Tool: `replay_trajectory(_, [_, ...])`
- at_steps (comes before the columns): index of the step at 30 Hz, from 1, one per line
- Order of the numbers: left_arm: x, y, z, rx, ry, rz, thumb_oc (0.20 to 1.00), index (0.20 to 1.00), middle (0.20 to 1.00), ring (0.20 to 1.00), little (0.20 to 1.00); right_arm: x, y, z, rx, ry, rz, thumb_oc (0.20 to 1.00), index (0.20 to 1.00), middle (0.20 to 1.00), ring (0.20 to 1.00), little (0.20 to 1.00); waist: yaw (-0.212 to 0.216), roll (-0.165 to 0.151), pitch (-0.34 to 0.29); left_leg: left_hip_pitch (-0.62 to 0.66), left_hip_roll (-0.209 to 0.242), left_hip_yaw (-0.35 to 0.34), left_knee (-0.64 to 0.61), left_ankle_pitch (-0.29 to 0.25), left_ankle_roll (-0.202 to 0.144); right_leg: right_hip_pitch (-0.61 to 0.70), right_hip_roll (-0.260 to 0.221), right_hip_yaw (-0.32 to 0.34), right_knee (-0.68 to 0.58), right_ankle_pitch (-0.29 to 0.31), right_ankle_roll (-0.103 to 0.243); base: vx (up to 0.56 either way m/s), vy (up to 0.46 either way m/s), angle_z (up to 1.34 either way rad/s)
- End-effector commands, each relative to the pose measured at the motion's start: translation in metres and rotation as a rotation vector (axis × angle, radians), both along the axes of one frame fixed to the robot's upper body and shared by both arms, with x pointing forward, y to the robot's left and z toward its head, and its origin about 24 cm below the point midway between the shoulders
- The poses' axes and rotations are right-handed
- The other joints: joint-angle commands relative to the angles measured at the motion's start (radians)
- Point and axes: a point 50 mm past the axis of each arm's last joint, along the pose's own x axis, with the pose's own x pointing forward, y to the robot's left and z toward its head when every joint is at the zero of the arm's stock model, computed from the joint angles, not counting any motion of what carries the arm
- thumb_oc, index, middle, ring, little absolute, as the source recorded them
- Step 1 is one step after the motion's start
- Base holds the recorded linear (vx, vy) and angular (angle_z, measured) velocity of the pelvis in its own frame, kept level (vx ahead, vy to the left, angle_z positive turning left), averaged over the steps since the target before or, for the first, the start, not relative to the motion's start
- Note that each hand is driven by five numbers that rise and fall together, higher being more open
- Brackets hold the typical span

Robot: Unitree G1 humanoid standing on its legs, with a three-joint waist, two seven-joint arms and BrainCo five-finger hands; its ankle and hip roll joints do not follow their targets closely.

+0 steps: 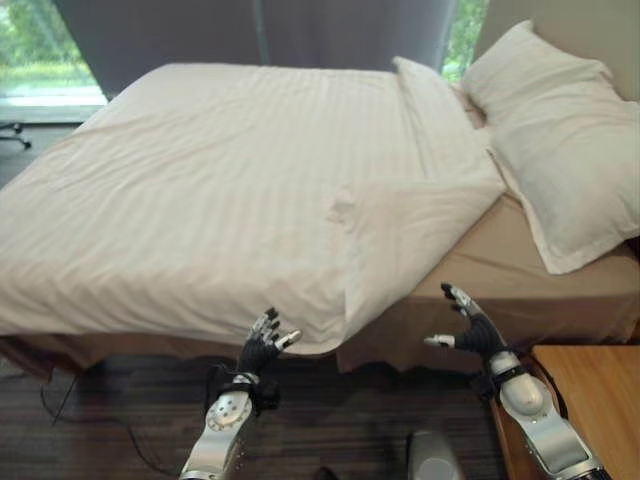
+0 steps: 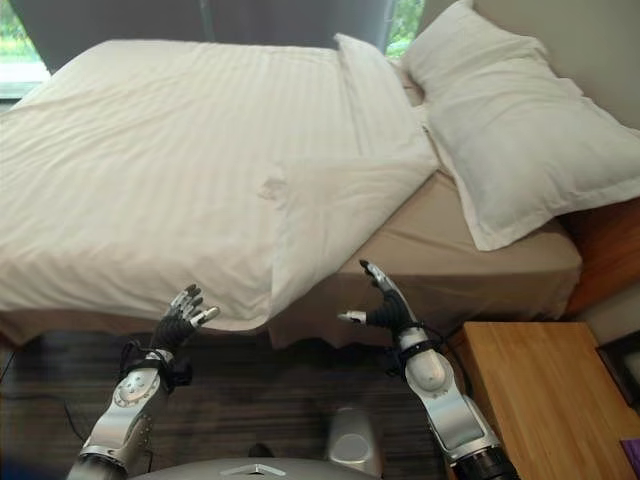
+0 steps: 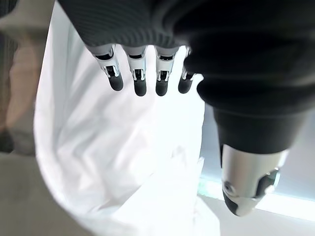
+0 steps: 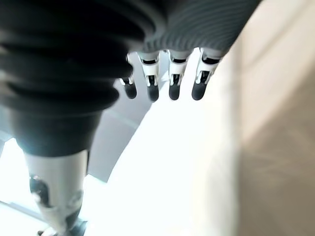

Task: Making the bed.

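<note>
A white striped duvet (image 1: 210,190) covers most of the bed, its near corner (image 1: 375,260) folded over and hanging off the side. Past it the tan fitted sheet (image 1: 510,265) lies bare toward the head. A large white pillow (image 1: 560,140) leans at the headboard. My left hand (image 1: 265,345) is open just below the duvet's hanging edge, holding nothing. My right hand (image 1: 470,325) is open in front of the tan mattress side, apart from the cloth. White duvet cloth (image 3: 123,162) hangs past the left hand's fingers (image 3: 140,81).
A wooden nightstand (image 1: 590,400) stands at the lower right, close to my right arm. Grey curtains (image 1: 260,30) hang behind the bed, with windows on either side. Dark carpet (image 1: 100,410) runs along the near side of the bed.
</note>
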Motion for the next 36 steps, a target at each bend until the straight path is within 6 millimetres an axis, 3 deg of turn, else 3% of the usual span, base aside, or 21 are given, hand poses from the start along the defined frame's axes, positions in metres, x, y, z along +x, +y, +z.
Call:
replay_trajectory(1, [0.023,0.003,0.039,0.022,-0.207,-0.013,1.0,1.0,1.0,1.0,1.0,0.022,0.001,0.044,-0.061,-0.239,0.023,1.0,1.0,1.0,1.0,1.0,-0.018,-0.014,0.029,0.063,0.167,0.038,-0.042,0.043,-0.104,0.179,-0.003,-0.076,-0.322,0.072,-0.004,0.13,-0.127,0.68])
replay_trajectory(4, [0.029,0.004,0.042,0.01,-0.217,-0.01,1.0,1.0,1.0,1.0,1.0,0.03,-0.004,0.053,-0.108,-0.271,0.006,1.0,1.0,1.0,1.0,1.0,-0.042,-0.031,0.01,0.064,0.155,-0.005,-0.052,0.037,-0.123,0.211,0.047,0.014,-0.581,0.086,-0.018,0.25,-0.208,0.6])
replay_trajectory(5, [0.036,0.008,0.049,0.024,-0.238,-0.006,1.0,1.0,1.0,1.0,1.0,0.039,-0.007,0.063,-0.156,-0.306,-0.01,1.0,1.0,1.0,1.0,1.0,-0.037,-0.031,0.004,0.076,0.162,-0.017,-0.054,0.019,-0.144,0.188,0.043,0.015,-0.677,0.122,-0.012,0.41,-0.318,0.96])
replay_trajectory(6, [0.041,0.014,0.057,0.049,-0.267,-0.007,1.0,1.0,1.0,1.0,1.0,0.05,-0.009,0.071,-0.23,-0.333,-0.019,1.0,1.0,1.0,1.0,1.0,-0.029,-0.036,-0.002,0.096,0.163,-0.017,-0.05,0.008,-0.158,0.196,0.013,-0.048,-0.733,0.154,-0.009,0.4,-0.31,0.83])
replay_trajectory(9, [0.044,0.015,0.058,0.034,-0.277,0.006,1.0,1.0,1.0,1.0,1.0,0.062,-0.02,0.082,-0.338,-0.368,-0.062,1.0,1.0,1.0,1.0,1.0,-0.013,-0.034,-0.005,0.115,0.163,-0.04,-0.029,-0.001,-0.17,0.255,0.009,-0.074,-0.772,0.165,-0.014,0.27,-0.244,0.28])
replay_trajectory(10, [0.044,0.018,0.061,0.019,-0.294,0.019,1.0,1.0,1.0,1.0,1.0,0.073,-0.023,0.102,-0.428,-0.454,-0.093,1.0,1.0,1.0,1.0,1.0,-0.002,-0.018,0.004,0.111,0.168,-0.047,0.034,-0.022,-0.182,0.284,0.007,-0.094,-0.775,0.161,-0.029,0.22,-0.239,0.26])
replay_trajectory(12, [0.044,0.018,0.062,0.009,-0.303,0.026,1.0,1.0,1.0,1.0,1.0,0.078,-0.025,0.113,-0.464,-0.499,-0.112,1.0,1.0,1.0,1.0,1.0,0.003,-0.013,0.014,0.087,0.177,-0.054,0.093,-0.023,-0.194,0.297,0.009,-0.104,-0.779,0.157,-0.041,0.12,-0.242,0.19])
replay_trajectory(13, [0.047,0.015,0.063,-0.062,-0.311,0.053,1.0,1.0,1.0,1.0,1.0,0.088,-0.026,0.141,-0.546,-0.611,-0.162,1.0,1.0,1.0,1.0,1.0,0.04,-0.024,0.057,-0.01,0.249,-0.069,0.303,0.07,-0.258,0.353,0.007,-0.123,-0.786,0.114,-0.085,0.03,-0.241,0.23])
replay_trajectory(14, [0.048,0.015,0.064,-0.063,-0.315,0.054,1.0,1.0,1.0,1.0,1.0,0.089,-0.025,0.142,-0.546,-0.615,-0.163,1.0,1.0,1.0,1.0,1.0,0.036,-0.02,0.063,-0.02,0.26,-0.078,0.321,0.068,-0.263,0.355,0.014,-0.127,-0.786,0.114,-0.09,0.07,-0.309,0.2])
replay_trajectory(15, [0.05,0.014,0.065,-0.072,-0.324,0.055,1.0,1.0,1.0,1.0,1.0,0.093,-0.025,0.148,-0.571,-0.633,-0.177,1.0,1.0,1.0,1.0,1.0,0.047,-0.029,0.078,-0.058,0.287,-0.088,0.383,0.11,-0.281,0.378,0.016,-0.136,-0.791,0.101,-0.106,-0.01,-0.111,0.19])
replay_trajectory(18, [0.053,0.011,0.065,-0.075,-0.325,0.055,1.0,1.0,1.0,1.0,1.0,0.102,-0.024,0.161,-0.584,-0.668,-0.206,1.0,1.0,1.0,1.0,1.0,0.055,-0.036,0.111,-0.112,0.313,-0.094,0.438,0.126,-0.28,0.41,0.032,-0.156,-0.802,0.086,-0.124,0.04,-0.13,0.22])
replay_trajectory(20, [0.053,0.01,0.064,-0.084,-0.32,0.053,1.0,1.0,1.0,1.0,1.0,0.11,-0.027,0.169,-0.636,-0.678,-0.237,1.0,1.0,1.0,1.0,1.0,0.055,-0.024,0.113,-0.118,0.314,-0.061,0.335,0.103,-0.262,0.408,0.033,-0.166,-0.803,0.08,-0.115,0.14,-0.049,0.3])
replay_trajectory(21, [0.051,0.01,0.061,-0.069,-0.306,0.04,1.0,1.0,1.0,1.0,1.0,0.113,-0.029,0.167,-0.647,-0.662,-0.236,1.0,1.0,1.0,1.0,1.0,0.055,0.001,0.11,-0.105,0.296,-0.057,0.237,0.078,-0.248,0.401,0.047,-0.173,-0.804,0.076,-0.104,0.16,0.095,0.33])
replay_trajectory(22, [0.039,0.016,0.052,-0.068,-0.269,0.042,1.0,1.0,1.0,1.0,1.0,0.117,-0.033,0.159,-0.722,-0.615,-0.232,1.0,1.0,1.0,1.0,1.0,0.048,0.042,0.098,-0.044,0.286,-0.035,0.109,0.107,-0.246,0.4,0.05,-0.19,-0.796,0.058,-0.098,0.13,0.138,0.2])
replay_trajectory(23, [0.04,0.014,0.053,-0.063,-0.268,0.029,1.0,1.0,1.0,1.0,1.0,0.118,-0.036,0.166,-0.721,-0.631,-0.26,1.0,1.0,1.0,1.0,1.0,0.052,0.053,0.111,-0.06,0.295,-0.051,0.125,0.189,-0.26,0.401,0.059,-0.192,-0.796,0.051,-0.1,0.02,0.089,0.19])
replay_trajectory(24, [0.047,0.012,0.06,-0.067,-0.293,0.025,1.0,1.0,1.0,1.0,1.0,0.12,-0.038,0.17,-0.73,-0.646,-0.279,1.0,1.0,1.0,1.0,1.0,0.049,0.046,0.122,-0.089,0.311,-0.058,0.126,0.239,-0.284,0.392,0.062,-0.203,-0.784,0.05,-0.108,-0.02,0.018,0.09])
replay_trajectory(27, [0.058,0.007,0.073,-0.063,-0.348,-0.003,1.0,1.0,1.0,1.0,1.0,0.13,-0.046,0.173,-0.779,-0.626,-0.322,1.0,1.0,1.0,1.0,1.0,0.044,0.029,0.118,-0.093,0.291,-0.036,0.054,0.189,-0.262,0.34,0.043,-0.221,-0.77,0.062,-0.095,0.0,-0.024,0.34])
replay_trajectory(28, [0.053,0.006,0.076,-0.069,-0.366,-0.02,1.0,1.0,1.0,1.0,1.0,0.137,-0.049,0.185,-0.846,-0.635,-0.349,1.0,1.0,1.0,1.0,1.0,0.046,0.052,0.118,-0.067,0.275,-0.021,0.007,0.185,-0.254,0.307,0.039,-0.215,-0.767,0.078,-0.084,-0.03,0.033,-0.02])
replay_trajectory(33, [0.045,0.015,0.082,-0.041,-0.391,-0.045,1.0,1.0,1.0,1.0,1.0,0.149,-0.045,0.217,-0.94,-0.697,-0.396,1.0,1.0,1.0,1.0,1.0,0.058,0.094,0.135,-0.071,0.286,0.013,-0.04,0.22,-0.273,0.231,0.046,-0.193,-0.766,0.104,-0.073,-0.07,0.018,-0.12])
replay_trajectory(34, [0.043,0.019,0.086,-0.019,-0.405,-0.052,1.0,1.0,1.0,1.0,1.0,0.147,-0.046,0.249,-0.972,-0.782,-0.444,1.0,1.0,1.0,1.0,1.0,0.062,0.109,0.149,-0.096,0.297,0.018,-0.047,0.235,-0.283,0.185,0.047,-0.187,-0.764,0.118,-0.067,-0.1,-0.002,-0.06])
replay_trajectory(36, [0.041,0.021,0.087,-0.014,-0.41,-0.051,1.0,1.0,1.0,1.0,1.0,0.145,-0.046,0.26,-0.984,-0.819,-0.464,1.0,1.0,1.0,1.0,1.0,0.065,0.12,0.153,-0.116,0.303,0.022,-0.048,0.244,-0.288,0.16,0.049,-0.182,-0.762,0.124,-0.065,-0.08,-0.003,-0.16])
